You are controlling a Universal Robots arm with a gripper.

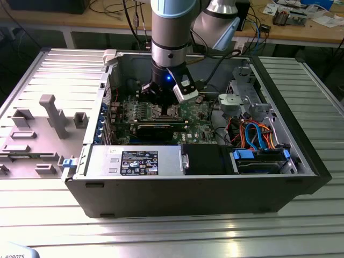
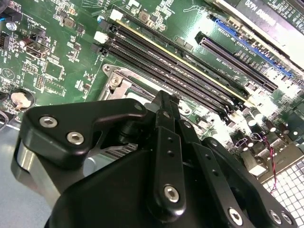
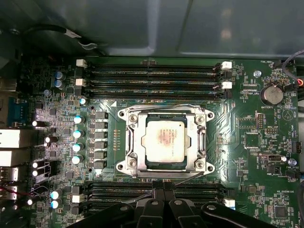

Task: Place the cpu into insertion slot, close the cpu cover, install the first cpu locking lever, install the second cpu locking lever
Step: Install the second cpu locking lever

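Chip (image 3: 164,141) seated in socket (image 3: 166,113), metal cover (image 3: 133,142) down around it; gripper (image 3: 164,186) poised just beside (fingers pressed together, holding nothing) over green board (image 3: 247,137).

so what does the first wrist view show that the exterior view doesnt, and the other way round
First wrist view alone: the cpu seated in the insertion slot, with the cpu cover closed around it. Exterior view alone: the whole open computer case on a ribbed metal table, the arm reaching down into it, a grey fixture tray beside it. Both share the green motherboard.
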